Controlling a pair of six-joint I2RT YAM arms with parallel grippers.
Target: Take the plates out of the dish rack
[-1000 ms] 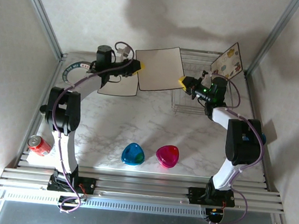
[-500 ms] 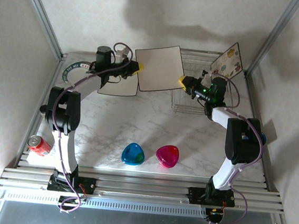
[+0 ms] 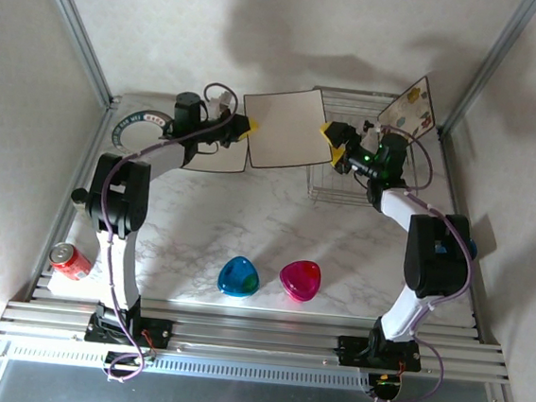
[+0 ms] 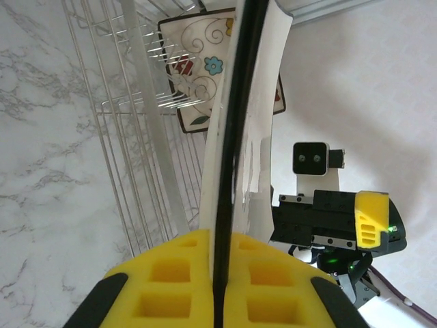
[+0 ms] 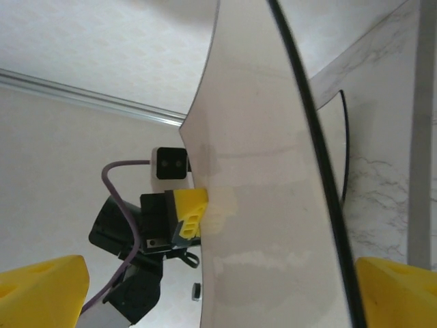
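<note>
Handover just completed: left claw has pinched down on one edge of the square plate, and right claw has sprung wide, only straddling the opposite edge. The plate hangs in the air between the arms, just left of the dish rack. A flowered plate leans in the rack's far corner. I reckon left now carries this one to the flat plate on the table.

Blue dish, pink dish, red can
</note>
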